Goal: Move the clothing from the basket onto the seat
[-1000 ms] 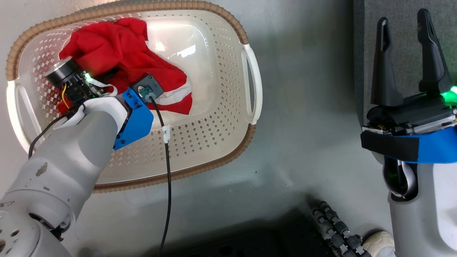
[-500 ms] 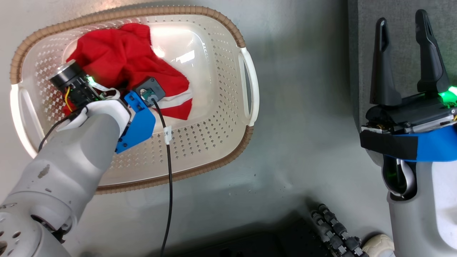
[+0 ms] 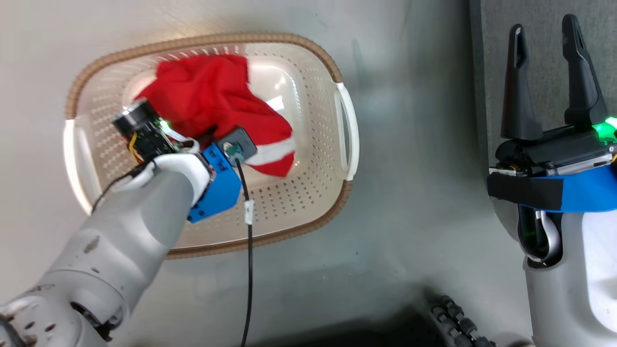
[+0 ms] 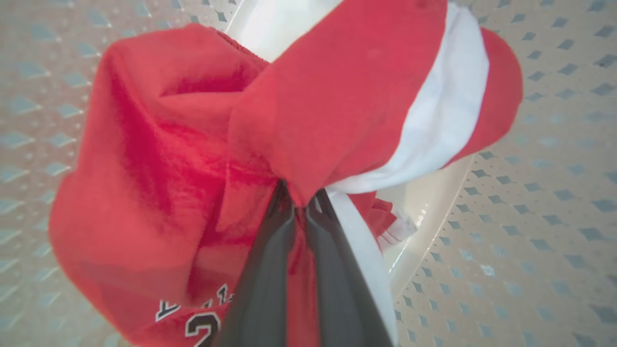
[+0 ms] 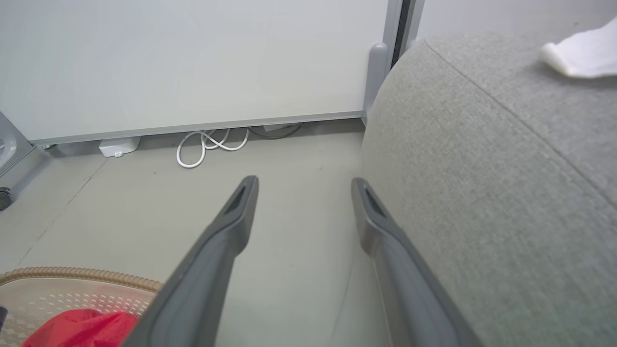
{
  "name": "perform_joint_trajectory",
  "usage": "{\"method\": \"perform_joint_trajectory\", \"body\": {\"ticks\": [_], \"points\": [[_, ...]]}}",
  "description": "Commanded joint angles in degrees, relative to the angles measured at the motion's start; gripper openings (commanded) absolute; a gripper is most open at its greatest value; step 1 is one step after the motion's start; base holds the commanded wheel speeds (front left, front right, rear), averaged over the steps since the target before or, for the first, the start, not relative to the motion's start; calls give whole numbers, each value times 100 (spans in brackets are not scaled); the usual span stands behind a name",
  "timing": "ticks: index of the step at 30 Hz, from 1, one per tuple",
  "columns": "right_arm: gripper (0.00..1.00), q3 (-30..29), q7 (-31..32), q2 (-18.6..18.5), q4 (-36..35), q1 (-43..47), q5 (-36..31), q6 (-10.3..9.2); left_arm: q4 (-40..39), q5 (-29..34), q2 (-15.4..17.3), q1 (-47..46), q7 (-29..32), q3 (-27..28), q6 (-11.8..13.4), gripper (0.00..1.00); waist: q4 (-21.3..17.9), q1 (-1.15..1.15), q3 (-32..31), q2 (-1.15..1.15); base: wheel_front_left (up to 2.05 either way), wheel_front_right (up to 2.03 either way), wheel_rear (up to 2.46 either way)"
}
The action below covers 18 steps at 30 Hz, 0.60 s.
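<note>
The clothing [image 3: 217, 96] is a red jersey with a white stripe, bunched in the cream basket [image 3: 284, 233]. My left arm reaches down into the basket from the lower left. In the left wrist view my left gripper [image 4: 300, 202] is shut on the jersey [image 4: 159, 168], its fingertips buried in a fold, and white lettering shows at the bottom. The perforated basket wall [image 4: 530, 217] surrounds it. My right gripper [image 3: 543, 24] stands open and holds nothing, beside the edge of the grey seat [image 3: 491, 72]. The right wrist view shows this gripper [image 5: 303, 182], the seat [image 5: 482, 168] and the basket rim [image 5: 72, 277].
A piece of white fabric [image 5: 578, 53] lies on the seat's top. A black cable [image 3: 248, 241] hangs from my left wrist across the basket's near rim. A white cord [image 5: 212, 144] lies coiled on the grey floor by the pale wall panel.
The head camera has shifted, so the basket sits further right and lower in the picture. The red jersey has gathered into a tighter bunch at my left gripper, which has shut on it.
</note>
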Motion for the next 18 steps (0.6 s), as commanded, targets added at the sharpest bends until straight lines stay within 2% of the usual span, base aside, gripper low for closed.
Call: {"method": "perform_joint_trajectory", "body": {"ticks": [1, 9, 18], "points": [[100, -20, -22, -13, 29, -69, -46, 1, -40, -22, -65, 82, -72, -17, 11, 0, 111, 0, -173, 0, 0, 0, 0], [100, -31, -21, -13, 168, 35, -104, 1, -158, -144, -254, 330, -370, -17, 11, 0, 295, 0, -707, 0, 0, 0, 0], [100, -122, -22, -13, 382, 294, -198, 1, -307, -715, -419, 568, -788, -17, 11, 0, 554, 0, -1546, 0, 0, 0, 0]]}}
